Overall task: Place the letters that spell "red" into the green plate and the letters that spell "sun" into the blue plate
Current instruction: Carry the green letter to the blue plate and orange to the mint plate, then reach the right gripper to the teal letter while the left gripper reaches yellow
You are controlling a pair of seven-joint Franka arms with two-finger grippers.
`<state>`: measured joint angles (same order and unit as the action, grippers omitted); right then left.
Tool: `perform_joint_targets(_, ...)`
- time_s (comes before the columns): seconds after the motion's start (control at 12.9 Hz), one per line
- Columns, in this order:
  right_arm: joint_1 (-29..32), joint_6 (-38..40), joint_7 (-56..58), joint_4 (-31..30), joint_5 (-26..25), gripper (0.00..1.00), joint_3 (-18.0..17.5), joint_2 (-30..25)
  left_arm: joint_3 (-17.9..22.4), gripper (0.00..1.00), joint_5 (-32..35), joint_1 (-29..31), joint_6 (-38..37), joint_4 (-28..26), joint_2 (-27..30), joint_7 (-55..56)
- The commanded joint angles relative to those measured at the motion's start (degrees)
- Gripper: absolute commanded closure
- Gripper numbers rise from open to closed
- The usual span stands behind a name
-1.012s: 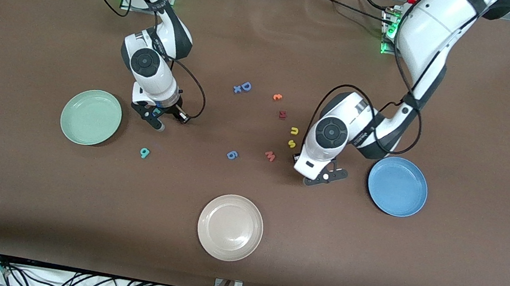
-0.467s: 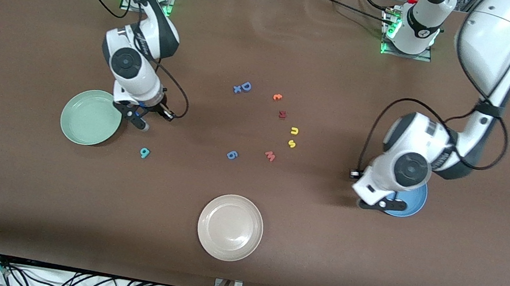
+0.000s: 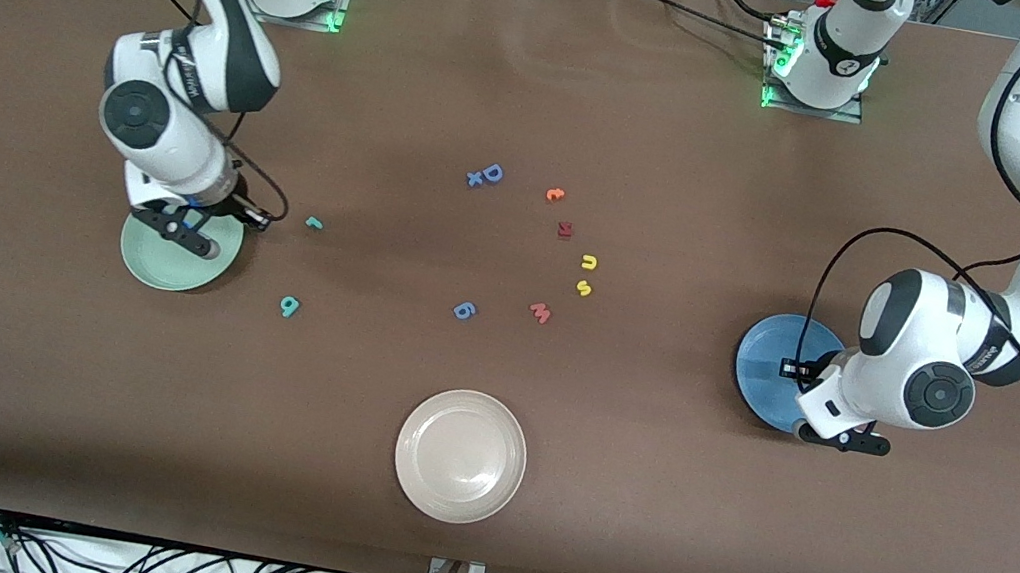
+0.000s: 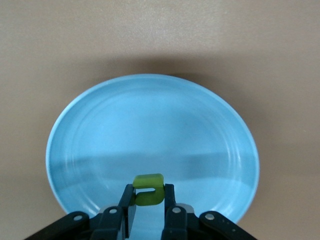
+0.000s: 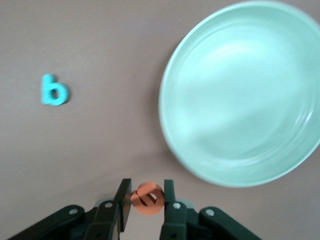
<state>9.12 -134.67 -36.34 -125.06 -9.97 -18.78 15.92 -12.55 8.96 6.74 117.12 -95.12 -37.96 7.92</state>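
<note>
left gripper (image 4: 148,207) pinching olive-green letter (image 4: 148,189) over blue plate (image 4: 100,130)

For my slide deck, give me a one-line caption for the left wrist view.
Left claw shut on the olive-green letter, over the blue plate.

Surface: a plain brown desk (image 4: 160,35) fills the frame around the plate.
Plate: the blue plate (image 4: 150,130), round with a raised rim, lies flat on the desk; its inside is bare and glossy.
Pincer: the left pincer (image 4: 148,206) enters from the frame's lower edge, black fingers (image 4: 169,200) pressed against either side of a small letter.
Letter: the olive-green arch-shaped letter (image 4: 148,189) sits clamped between the fingertips, its closed curve toward the right fingertip.
Position: pincer and letter hang over the plate's near rim, above its inner surface.
</note>
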Motion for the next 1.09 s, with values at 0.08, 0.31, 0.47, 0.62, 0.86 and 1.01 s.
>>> perform_joint_targets(0.08, 7.3, 0.5, 11.5, -0.5, -0.6, 0.92, -1.2, -0.7, -0.5, 1.00, 0.1, 0.5, 6.9, -3.9, -0.7, -1.3)
perform_joint_targets(0.31, 10.3, 0.2, 16.6, 0.4, -0.3, 0.92, -0.9, 0.7, -0.7, 0.00, 0.1, 0.4, 5.6, -3.9, 0.6, -1.2)
perform_joint_targets(0.47, 11.5, -0.2, 20.3, 0.6, -0.3, 0.90, 0.6, 1.6, -0.9, 0.00, 0.0, -0.2, 2.7, -3.9, 2.7, -0.9)
perform_joint_targets(0.62, 11.5, -0.2, 21.0, 1.0, -0.3, 0.60, 1.6, 1.7, -2.6, 0.00, 0.0, -1.3, -1.4, -3.9, 6.3, -0.4)
perform_joint_targets(0.86, 11.5, -0.2, 20.0, 1.5, -0.1, 0.25, 1.6, 1.7, -9.7, 0.00, -0.1, -1.4, -2.3, -3.7, 8.2, 10.7)
perform_joint_targets(1.01, 11.0, -0.1, 18.5, 1.5, 0.4, 0.24, 1.5, 1.7, -13.9, 0.00, 0.0, -2.0, -1.8, -3.0, 8.2, 21.7)
